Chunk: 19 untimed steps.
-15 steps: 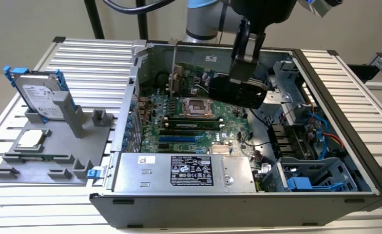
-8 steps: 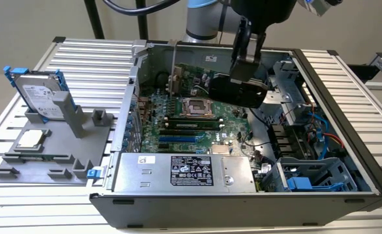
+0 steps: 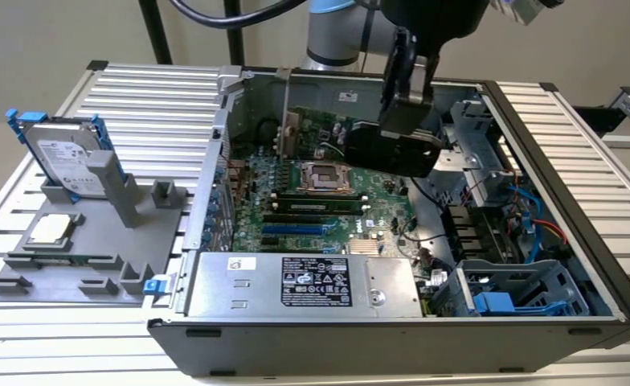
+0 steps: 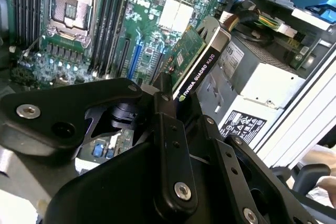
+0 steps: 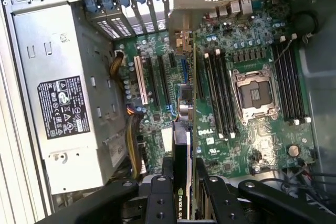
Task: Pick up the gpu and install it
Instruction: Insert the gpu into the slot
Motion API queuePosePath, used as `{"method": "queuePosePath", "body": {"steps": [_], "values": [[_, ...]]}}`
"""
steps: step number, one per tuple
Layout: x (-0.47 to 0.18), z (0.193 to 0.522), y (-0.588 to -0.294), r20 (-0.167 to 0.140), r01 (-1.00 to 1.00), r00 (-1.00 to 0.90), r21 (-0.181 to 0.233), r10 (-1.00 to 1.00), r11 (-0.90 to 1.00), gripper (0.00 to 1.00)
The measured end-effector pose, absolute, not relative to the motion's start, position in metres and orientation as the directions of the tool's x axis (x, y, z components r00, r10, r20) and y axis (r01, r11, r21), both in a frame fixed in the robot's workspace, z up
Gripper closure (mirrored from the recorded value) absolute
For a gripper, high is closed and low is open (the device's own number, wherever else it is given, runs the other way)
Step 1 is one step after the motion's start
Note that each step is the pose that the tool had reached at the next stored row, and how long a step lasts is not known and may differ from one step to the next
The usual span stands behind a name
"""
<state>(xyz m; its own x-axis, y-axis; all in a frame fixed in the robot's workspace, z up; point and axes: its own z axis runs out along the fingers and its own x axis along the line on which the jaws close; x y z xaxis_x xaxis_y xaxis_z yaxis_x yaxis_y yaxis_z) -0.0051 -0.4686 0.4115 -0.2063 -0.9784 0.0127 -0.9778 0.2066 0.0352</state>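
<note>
My gripper (image 3: 407, 121) is shut on the gpu (image 3: 394, 151), whose black shroud faces the exterior view. It hangs inside the open computer case, above the green motherboard (image 3: 293, 213). The second wrist view shows the gpu (image 4: 202, 56) tilted, green board on one side and black cooler on the other, with the gripper (image 4: 176, 98) clamped on its edge. The first wrist view has the gpu (image 5: 184, 129) edge-on. Its silver end bracket (image 5: 184, 3) points at the case's rear slot openings. The card sits high over the motherboard, held by the gripper (image 5: 184, 177).
A grey power supply (image 3: 304, 281) fills the case's near side. The empty CPU socket (image 3: 326, 177) and memory slots lie mid-board. Cables and a blue drive cage (image 3: 508, 301) are at the exterior view's right. Outside, a grey fixture holds a hard drive (image 3: 68, 165) and a CPU chip (image 3: 55, 229).
</note>
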Motion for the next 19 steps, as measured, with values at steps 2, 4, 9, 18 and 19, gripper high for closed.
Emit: {"method": "queuePosePath", "body": {"steps": [2, 4, 9, 18, 19], "values": [[-0.0051, 0.4115, -0.4686, 0.013, -0.98, -0.196, 0.035, -0.98, 0.197, 1.0], [-0.0051, 0.4115, -0.4686, 0.013, -0.982, -0.186, 0.035, -0.982, 0.187, 1.0], [-0.0051, 0.4115, -0.4686, 0.013, -0.986, -0.16, 0.035, -0.987, 0.161, 1.0], [-0.0051, 0.4115, -0.4686, 0.013, -0.992, -0.119, 0.035, -0.993, 0.12, 1.0], [-0.0051, 0.4115, -0.4686, 0.013, -0.993, -0.115, 0.035, -0.993, 0.115, 1.0]]}}
